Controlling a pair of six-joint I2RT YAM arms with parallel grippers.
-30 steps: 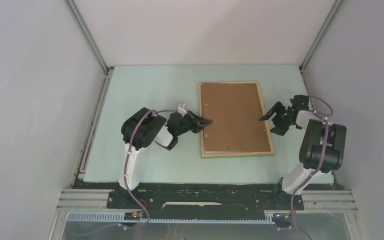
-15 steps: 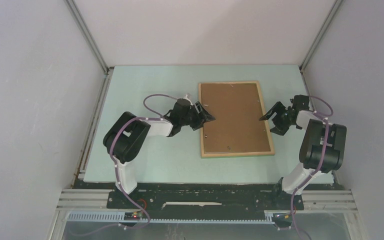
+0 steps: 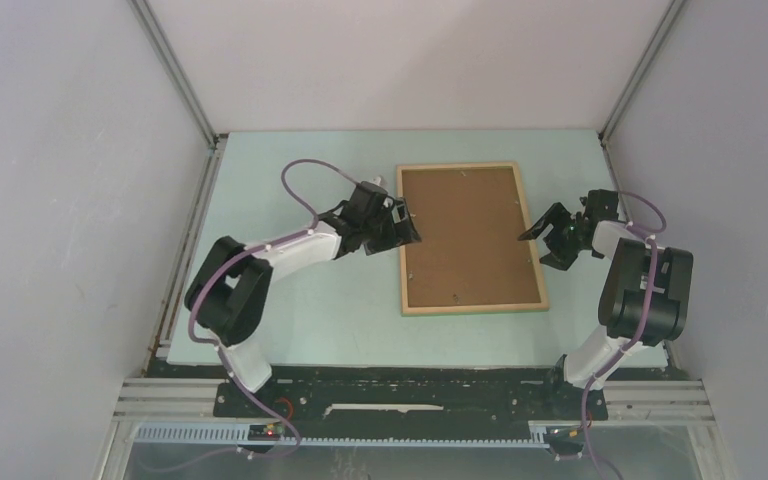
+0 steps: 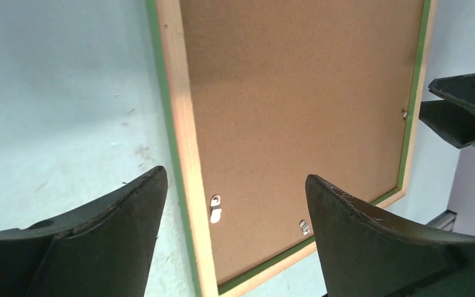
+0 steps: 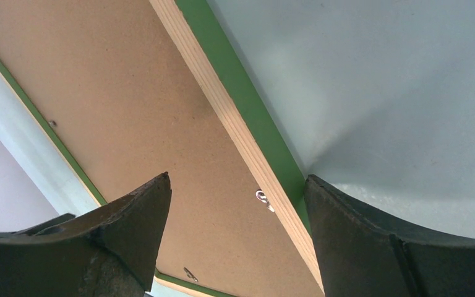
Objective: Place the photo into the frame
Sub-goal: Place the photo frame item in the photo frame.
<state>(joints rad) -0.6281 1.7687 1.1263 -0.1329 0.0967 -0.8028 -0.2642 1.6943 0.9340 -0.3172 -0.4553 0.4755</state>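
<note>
The frame [image 3: 475, 306] lies face down on the table, its pale wood edge up and a green rim showing around it. A brown backing board [image 3: 470, 235] fills it, and the photo is hidden. My left gripper [image 3: 412, 226] hangs open over the frame's left edge [image 4: 176, 111], towards the far end, its jaws [image 4: 235, 174] straddling that edge above a small metal tab [image 4: 215, 208]. My right gripper [image 3: 532, 250] stands open at the right edge [image 5: 222, 117]; its jaws [image 5: 236, 177] hold nothing, and another tab [image 5: 263, 198] lies between them.
The pale green table [image 3: 290, 180] is walled in by grey panels on three sides. The right gripper's fingers [image 4: 464, 108] show across the board in the left wrist view. More metal tabs [image 4: 305, 226] sit along the board's rim.
The left arm has raised and turned its gripper over the frame's left edge, and its jaws have gone from shut to open. The right arm has not moved.
</note>
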